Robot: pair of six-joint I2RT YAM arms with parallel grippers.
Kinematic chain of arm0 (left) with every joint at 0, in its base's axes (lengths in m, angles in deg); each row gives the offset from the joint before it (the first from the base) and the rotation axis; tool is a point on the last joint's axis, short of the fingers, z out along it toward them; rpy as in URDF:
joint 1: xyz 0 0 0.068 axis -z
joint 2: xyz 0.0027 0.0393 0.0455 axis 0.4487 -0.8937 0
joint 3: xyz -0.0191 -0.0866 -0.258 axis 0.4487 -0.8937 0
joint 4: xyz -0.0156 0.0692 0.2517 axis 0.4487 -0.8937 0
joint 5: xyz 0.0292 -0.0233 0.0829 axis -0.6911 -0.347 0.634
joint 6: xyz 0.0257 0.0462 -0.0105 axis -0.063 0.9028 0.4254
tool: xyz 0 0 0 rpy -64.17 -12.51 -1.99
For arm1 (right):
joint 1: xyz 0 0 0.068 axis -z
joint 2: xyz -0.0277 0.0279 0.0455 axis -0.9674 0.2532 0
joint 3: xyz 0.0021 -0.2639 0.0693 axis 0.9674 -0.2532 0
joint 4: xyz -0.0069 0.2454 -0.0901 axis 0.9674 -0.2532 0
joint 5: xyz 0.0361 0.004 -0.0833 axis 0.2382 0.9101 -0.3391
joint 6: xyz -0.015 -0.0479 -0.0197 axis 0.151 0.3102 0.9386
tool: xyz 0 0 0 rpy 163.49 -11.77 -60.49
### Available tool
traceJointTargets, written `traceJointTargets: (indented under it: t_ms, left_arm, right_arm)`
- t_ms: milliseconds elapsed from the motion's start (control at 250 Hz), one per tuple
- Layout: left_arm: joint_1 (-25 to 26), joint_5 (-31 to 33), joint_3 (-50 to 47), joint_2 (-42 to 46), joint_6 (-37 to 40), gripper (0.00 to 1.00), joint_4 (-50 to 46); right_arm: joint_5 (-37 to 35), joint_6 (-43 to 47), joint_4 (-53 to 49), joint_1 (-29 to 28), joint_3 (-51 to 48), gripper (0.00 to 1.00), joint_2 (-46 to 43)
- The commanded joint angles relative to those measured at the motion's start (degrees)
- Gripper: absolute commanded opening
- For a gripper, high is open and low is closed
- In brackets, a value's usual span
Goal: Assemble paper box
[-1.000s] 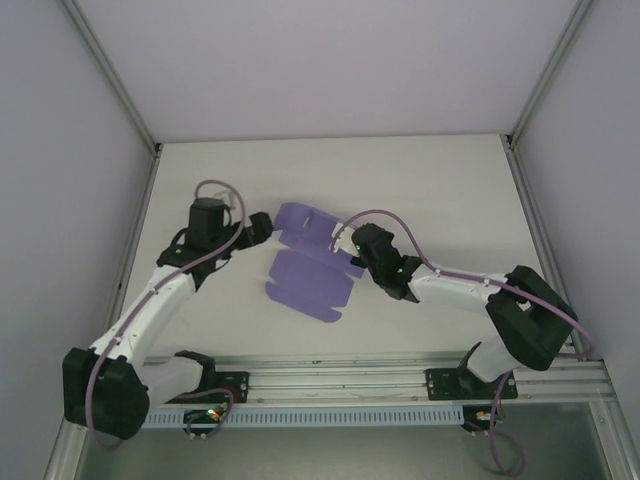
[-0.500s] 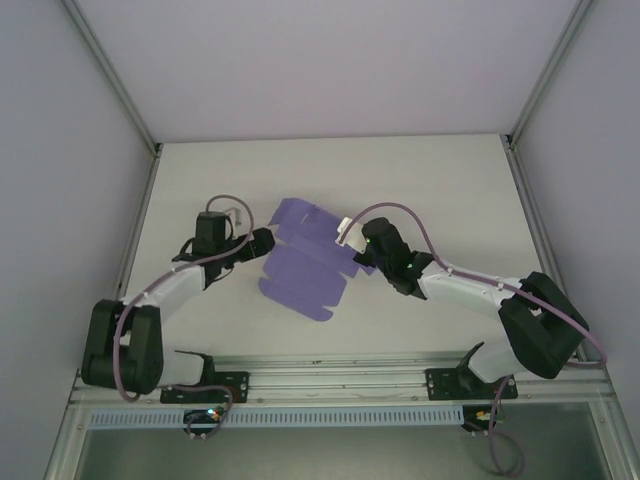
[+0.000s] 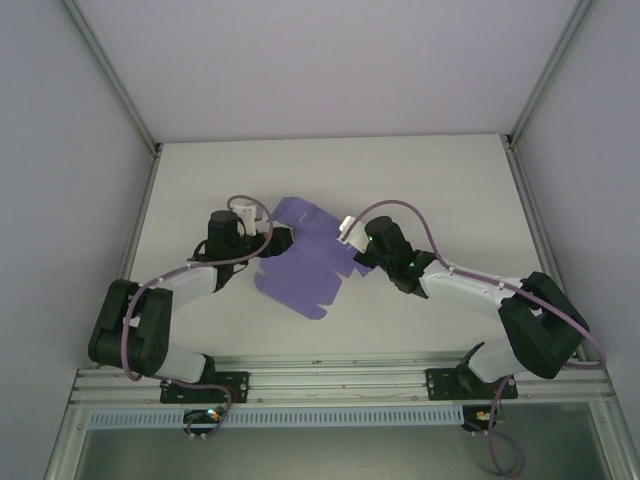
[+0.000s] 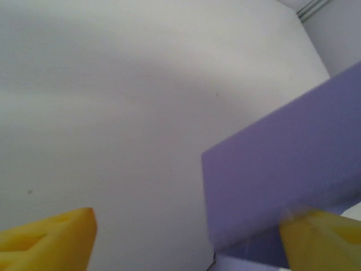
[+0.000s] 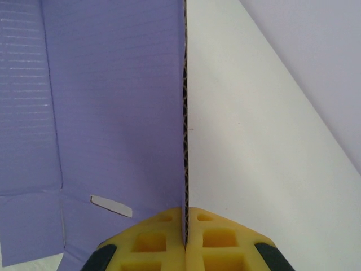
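white table (image 3: 450, 200): paper box (image 3: 300, 275) long axis near-far; right gripper (image 5: 185, 220) pinching it, left gripper (image 3: 277, 240) released.

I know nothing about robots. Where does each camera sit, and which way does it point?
Top external: above and behind the robot, looking down on the table; left arm and right arm flank the paper box.
Left wrist: on the left arm, looking past its open left fingers at a purple panel.
Right wrist: on the right arm, looking along the right fingers, shut on a raised panel's edge.
Shared: every view shows paper box and table.
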Motion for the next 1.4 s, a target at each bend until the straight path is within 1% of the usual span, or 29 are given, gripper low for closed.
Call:
traceJointTargets:
  t_ms: [0,76,120,136,196,272,403,423,443,475,607,675,723,739,835,906,922,942,954,1018,1054,1118,1134,1154,1270,1342,1398]
  left_arm:
    - [0.51,-3.21,-0.6,-2.44,0.79,0.7,5.15]
    - [0.48,-5.04,-0.94,-3.67,-0.14,0.64,8.2]
    - [0.55,-6.61,-1.07,-4.45,-0.84,0.64,10.35]
    - [0.59,-6.98,-1.21,-4.76,-1.06,0.64,11.04]
    - [0.98,-8.61,-1.09,-5.97,-1.55,0.63,12.75]
    - [1.68,-9.09,-0.65,-7.26,-1.49,0.6,12.72]
    - [1.93,-10.07,-0.79,-8.11,-1.55,0.57,13.03]
    - [2.02,-10.11,-0.84,-8.12,-1.64,0.56,13.45]
    - [2.17,-11.59,-1.01,-8.16,-1.68,0.53,13.88]
    - [2.28,-11.52,-1.07,-8.21,-1.91,0.48,14.47]
    - [2.44,-11.1,-0.88,-8.12,-2.03,0.15,14.84]
    - [2.43,-10.82,-0.9,-7.71,-1.66,0.0,14.44]
    - [2.54,-10.82,-1.03,-7.14,-1.3,0.0,13.71]
    - [2.57,-9.16,-1.14,-6.97,-1.11,0.0,13.36]
    - [3.06,-6.97,-0.89,-4.89,0.62,0.0,9.63]
    - [3.16,-4.83,-0.58,-2.78,2.09,0.27,5.57]
    - [3.14,-4.41,-0.55,-2.25,2.32,0.35,4.7]
    - [3.09,-3.61,-0.55,-1.44,2.59,0.49,3.56]
    - [3.13,-3.08,-0.62,-0.98,2.71,0.55,2.97]
    - [3.14,-0.89,-0.78,2.28,3.65,0.61,-0.88]
    - [3.14,0.64,-0.95,4.44,4.21,0.72,-3.34]
    - [3.14,4.08,-1.07,8.68,5.19,0.84,-8.63]
    - [3.14,5.01,-1.0,9.86,5.49,0.89,-10.17]
    - [3.16,6.06,-0.89,11.35,5.77,0.99,-11.99]
    - [2.74,13.99,0.63,18.26,5.99,1.0,-22.65]
    - [2.01,18.89,2.08,20.65,5.3,1.0,-26.92]
    - [0.62,21.4,2.93,21.06,4.29,1.0,-28.42]
  right_arm:
    - [4.33,-1.58,1.37,0.63,-1.12,0.01,-2.01]
    - [6.15,-1.68,1.21,1.26,-1.33,0.01,-2.12]
    - [7.33,-1.92,1.66,1.58,-1.58,0.01,-2.12]
    - [7.93,-2.01,1.84,1.66,-1.8,0.01,-3.72]
    - [10.4,-2.53,2.93,2.28,-2.58,0.01,-4.59]
    - [12.26,-3.03,4.09,2.88,-3.24,0.02,-5.31]
    - [12.35,-3.25,4.53,3.53,-3.49,0.02,-5.97]
    - [12.53,-3.3,4.59,3.6,-3.53,0.02,-5.95]
    - [12.84,-3.4,4.63,3.65,-3.55,0.02,-6.07]
    - [13.16,-3.58,4.73,3.85,-3.63,0.02,-6.08]
    - [13.05,-3.79,4.64,3.88,-3.52,0.02,-5.92]
    - [12.88,-3.7,4.48,3.96,-3.54,0.02,-6.05]
    - [12.51,-3.57,4.13,3.96,-3.36,0.02,-6.16]
    - [12.48,-3.44,3.93,3.91,-3.39,0.02,-6.25]
    - [11.43,-2.93,2.62,3.96,-2.77,0.02,-6.49]
    - [9.86,-1.92,1.3,3.96,-2.04,0.01,-6.35]
    - [9.38,-1.52,0.86,3.96,-1.82,0.02,-6.28]
    - [8.69,-0.96,0.42,3.96,-1.51,0.02,-6.13]
    - [8.17,-0.52,0.19,3.96,-1.38,0.02,-6.02]
    - [5.1,1.84,-0.92,3.88,-0.45,0.02,-5.4]
    - [3.35,3.37,-1.61,3.85,0.2,0.01,-4.99]
    - [0.35,6.39,-2.28,3.79,1.06,0.01,-4.3]
    - [-0.35,7.2,-2.24,3.72,1.26,0.01,-4.19]
    - [-1.23,8.4,-2.18,3.53,1.44,0.01,-3.95]
    - [-7.55,16.41,0.45,2.18,2.23,0.01,-2.17]
    - [-10.62,21.23,3.95,1.13,2.43,0.01,0.21]
    - [-11.8,24.88,6.63,0.35,2.61,0.01,1.8]
